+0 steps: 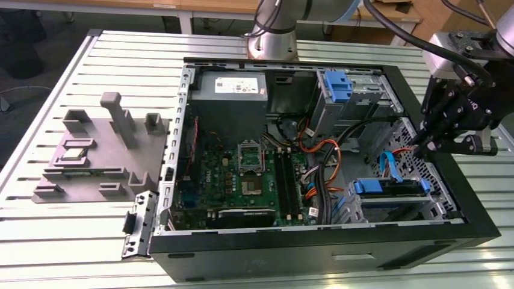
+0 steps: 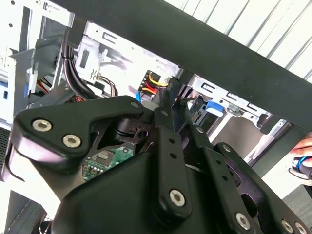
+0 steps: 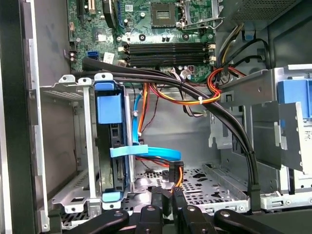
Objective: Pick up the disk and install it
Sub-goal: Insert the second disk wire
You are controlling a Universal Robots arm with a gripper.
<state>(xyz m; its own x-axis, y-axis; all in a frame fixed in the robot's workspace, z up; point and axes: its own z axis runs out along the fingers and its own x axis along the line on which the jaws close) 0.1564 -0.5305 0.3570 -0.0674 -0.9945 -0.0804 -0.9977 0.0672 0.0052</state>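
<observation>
Disk (image 3: 108, 146) sits edge-on inside the drive cage (image 3: 73, 141) at the computer case's (image 1: 482, 229) lower front corner, its blue rails filling the slot, so it looks seated. Gripper (image 1: 424, 143) hangs above the case's side wall near that cage, fingers drawn close together, holding a power cable.

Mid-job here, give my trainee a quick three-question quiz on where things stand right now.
1. True or false: the gripper holds the disk.
2. Where is the disk? A) in the drive cage B) on the grey fixture C) on the table
3. Fill in: the flat cable running beside the disk is ___ in colour.
Key: 1 false; 2 A; 3 blue.
</observation>
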